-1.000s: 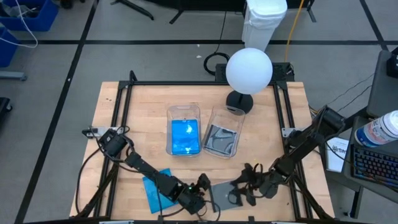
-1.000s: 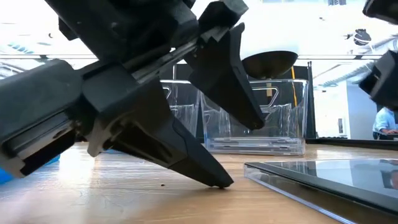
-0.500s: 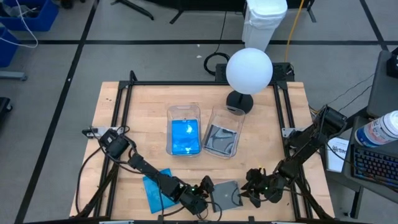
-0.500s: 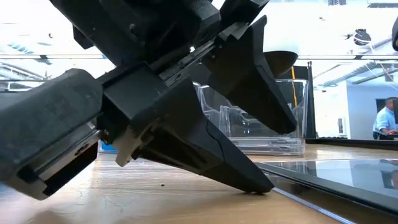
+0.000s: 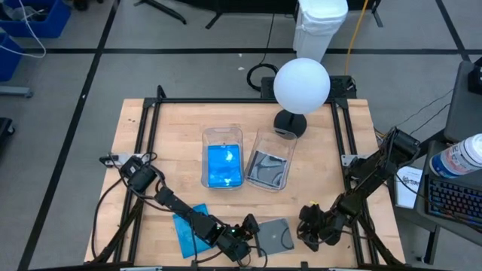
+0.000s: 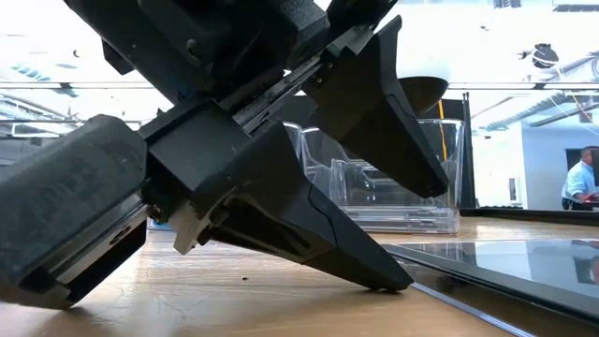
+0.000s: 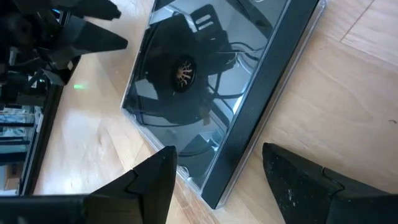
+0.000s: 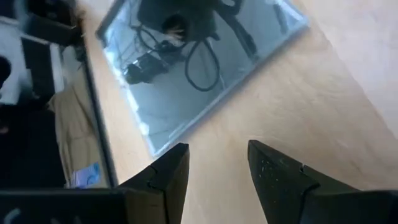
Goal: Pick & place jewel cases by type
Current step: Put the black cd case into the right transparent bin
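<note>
A clear, dark grey jewel case (image 5: 277,235) lies flat near the table's front edge, between my two grippers. My left gripper (image 5: 251,228) is open at the case's left side. In the left wrist view its fingers (image 7: 155,186) straddle the case's near corner (image 7: 211,193). My right gripper (image 5: 307,226) is open just right of the case, over bare wood (image 8: 217,152). A blue jewel case (image 5: 184,224) lies flat at the front left, partly under my left arm. My left gripper comes slanting down from the table's left, one finger on each side of the grey case's corner (image 7: 208,186). Its lower fingertip (image 6: 393,279) rests on the wood at the case's edge. I cannot tell whether either finger touches the case, which lies flat.
Two clear tubs stand mid-table: the left tub (image 5: 224,129) holds blue cases, the right tub (image 5: 260,137) holds grey ones. A white globe lamp (image 5: 301,85) stands behind them. Black frame rails (image 5: 151,128) border the table. A person (image 6: 576,183) shows far off in the room.
My left gripper has sunk and slid toward the grey case, its lower fingertip now at the case's edge. My right gripper has drawn back toward the table's right edge, off the case, and has rolled about its own line. The case lies where it was.
</note>
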You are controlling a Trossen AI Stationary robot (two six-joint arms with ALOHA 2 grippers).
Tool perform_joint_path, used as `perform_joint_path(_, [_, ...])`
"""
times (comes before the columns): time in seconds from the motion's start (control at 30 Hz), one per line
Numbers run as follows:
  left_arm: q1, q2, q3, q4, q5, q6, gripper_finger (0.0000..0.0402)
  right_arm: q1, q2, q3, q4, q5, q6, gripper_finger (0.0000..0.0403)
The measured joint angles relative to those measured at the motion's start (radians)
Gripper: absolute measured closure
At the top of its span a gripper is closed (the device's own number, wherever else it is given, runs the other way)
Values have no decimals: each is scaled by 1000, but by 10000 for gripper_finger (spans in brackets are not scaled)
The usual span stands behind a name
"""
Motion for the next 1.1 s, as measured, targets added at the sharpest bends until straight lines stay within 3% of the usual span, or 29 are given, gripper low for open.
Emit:
perform_joint_path(0.23, [-1,0,0,-1,-2,-5,158,-4,0,0,2,1,3,264])
perform_joint_path(0.53, [-6,0,0,0,1,11,158,-4,0,0,-40,5,22,395])
perform_joint_path(0.77, [-10,0,1,-10,9,31,158,-27,11,3,-124,2,109,401])
perform_joint_path(1.1, [-56,4,1,-15,9,90,158,-97,183,3,87,-76,77,402])
